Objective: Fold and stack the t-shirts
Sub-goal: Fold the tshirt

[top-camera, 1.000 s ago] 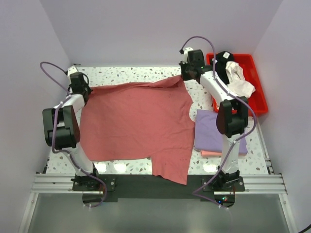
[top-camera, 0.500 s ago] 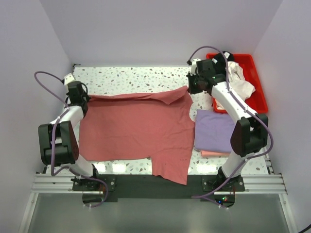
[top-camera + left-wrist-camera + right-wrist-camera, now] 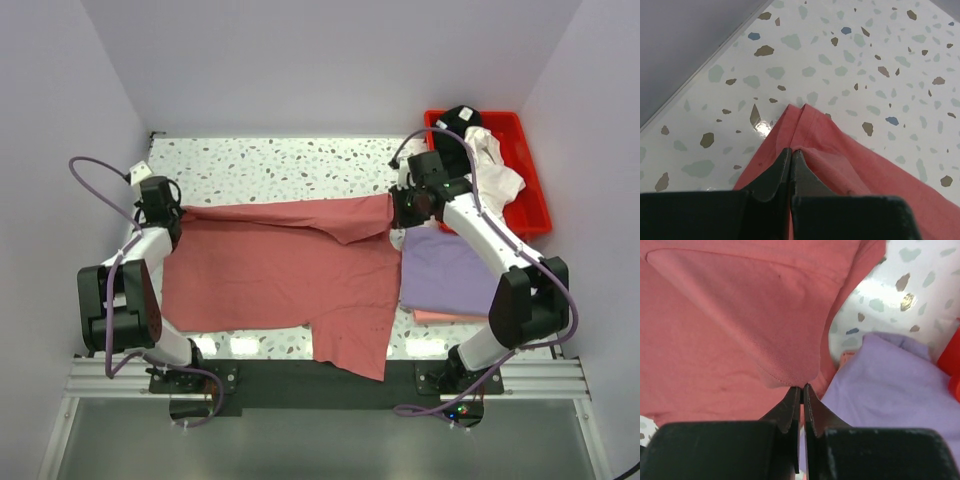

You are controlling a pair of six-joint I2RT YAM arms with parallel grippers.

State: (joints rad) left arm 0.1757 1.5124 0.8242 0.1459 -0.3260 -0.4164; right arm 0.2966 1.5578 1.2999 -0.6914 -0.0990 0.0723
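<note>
Speckled terrazzo table (image 3: 300, 165), red plastic tray (image 3: 535, 205)

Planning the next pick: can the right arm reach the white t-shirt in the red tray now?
Probably not yet: the right pincer is shut on the dusty red t-shirt. The white t-shirt lies uncovered in the red tray nearby, so after letting go, likely yes.

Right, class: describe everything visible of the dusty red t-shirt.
The dusty red t-shirt is soft, matte cloth, spread mostly flat across the speckled table. Its far edge is partly doubled over, each corner pinched by a shut gripper: left gripper, right gripper. One part overhangs the near edge; its right side meets the lavender shirt.
</note>
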